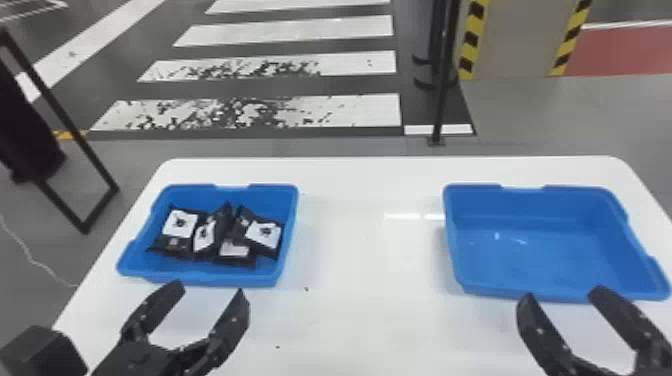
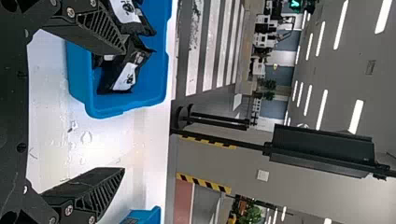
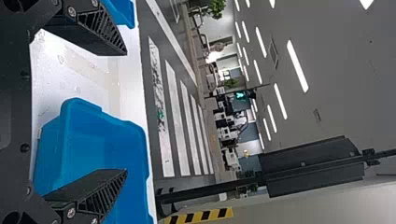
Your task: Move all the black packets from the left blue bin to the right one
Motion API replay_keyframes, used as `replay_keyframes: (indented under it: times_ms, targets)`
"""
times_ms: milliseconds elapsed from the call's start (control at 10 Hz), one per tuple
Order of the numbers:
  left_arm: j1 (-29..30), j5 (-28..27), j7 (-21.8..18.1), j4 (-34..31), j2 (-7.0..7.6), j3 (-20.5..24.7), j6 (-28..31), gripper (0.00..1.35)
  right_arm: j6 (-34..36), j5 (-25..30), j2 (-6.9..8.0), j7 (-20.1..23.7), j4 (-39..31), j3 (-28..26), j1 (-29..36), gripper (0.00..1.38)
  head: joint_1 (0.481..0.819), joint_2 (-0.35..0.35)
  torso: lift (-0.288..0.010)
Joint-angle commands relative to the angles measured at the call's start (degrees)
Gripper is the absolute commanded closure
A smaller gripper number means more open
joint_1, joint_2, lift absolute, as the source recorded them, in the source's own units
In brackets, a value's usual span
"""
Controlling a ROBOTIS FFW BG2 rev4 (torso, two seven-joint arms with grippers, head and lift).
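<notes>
Presently, the left gripper (image 1: 209,289) stands open and empty before the left bin (image 1: 210,278), and the right gripper (image 1: 562,294) is likewise open, with nothing in it, at the near side of the right bin (image 1: 535,260). The black packets (image 1: 179,230) lie together in the left bin, some leaning over others; the right bin has none in it. So the step in hand, I judge, is the first pick, and the left gripper is well placed for it. It would be good to begin with a packet on top, for example the one at the right end of the group, and to come down from above with fingers on its two sides. The packets look soft, so a firm but gentle grip should be enough; a slow lift would let the neighbour slide off and not be carried along. The bin wall is close, so the fingers should keep free of it.

As for what is hard to see, I can make out four packets, but the overlap may hide another. In the left wrist view, a finger (image 2: 95,35) covers part of the group, and the bin is cut by the edge. The right gripper is partly cut off in the head view.
</notes>
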Motion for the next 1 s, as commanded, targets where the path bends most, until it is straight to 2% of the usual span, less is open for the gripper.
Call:
replay_keyframes:
  times_ms: [0, 900]
  targets:
    - [0.06, 0.01, 0.0, 0.03, -0.15, 0.0, 0.01, 0.15, 0.0, 0.0, 0.0, 0.0, -0.04, 0.0, 0.0, 0.13, 0.695, 0.131, -0.14]
    - [-0.23, -0.21, 0.0, 0.03, -0.15, 0.0, -0.13, 0.15, -0.14, -0.23, 0.0, 0.0, -0.04, 0.0, 0.28, 0.13, 0.695, 0.131, -0.14]
